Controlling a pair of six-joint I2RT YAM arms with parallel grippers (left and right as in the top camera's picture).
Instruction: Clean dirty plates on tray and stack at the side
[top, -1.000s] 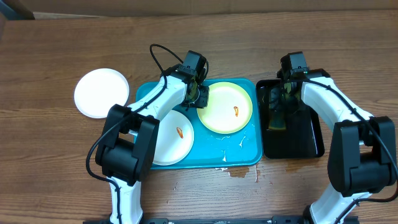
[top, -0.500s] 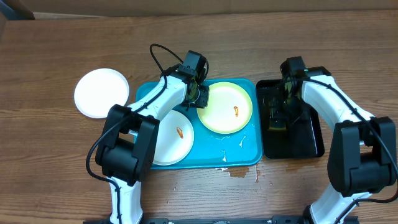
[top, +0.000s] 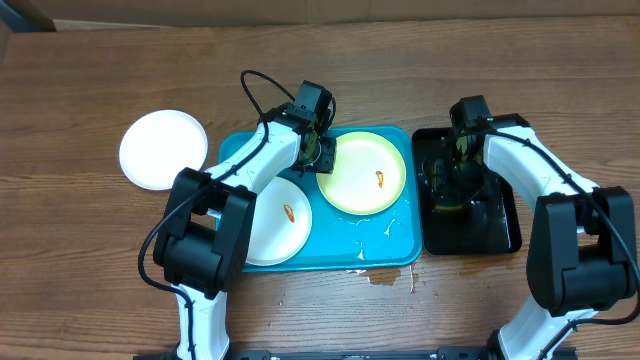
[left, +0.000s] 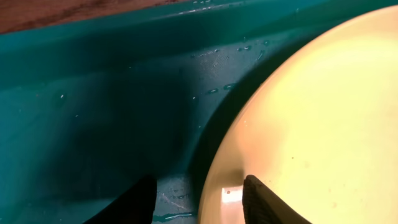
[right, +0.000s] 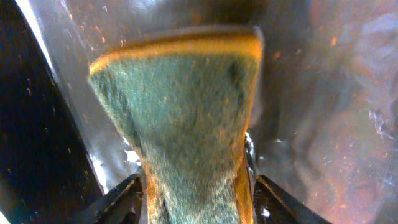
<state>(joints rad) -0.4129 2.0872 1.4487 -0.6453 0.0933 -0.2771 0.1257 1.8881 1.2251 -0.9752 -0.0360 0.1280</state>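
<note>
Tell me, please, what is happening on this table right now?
Two robot arms are cleaning plates. The left claw stands open astride the rim of the pale yellow-green plate on the turquoise tray, not gripping it. The right claw stands open around a sponge in the black tray. That plate and the white plate beside it each show an orange smear; another white plate lies on the table, left of the tray.

Black tray (top: 500, 225) sits right of frame on the wooden table (top: 100, 280), green-and-yellow sponge (right: 186, 124) on its left part, small puddle (top: 385, 277) bottom center.
</note>
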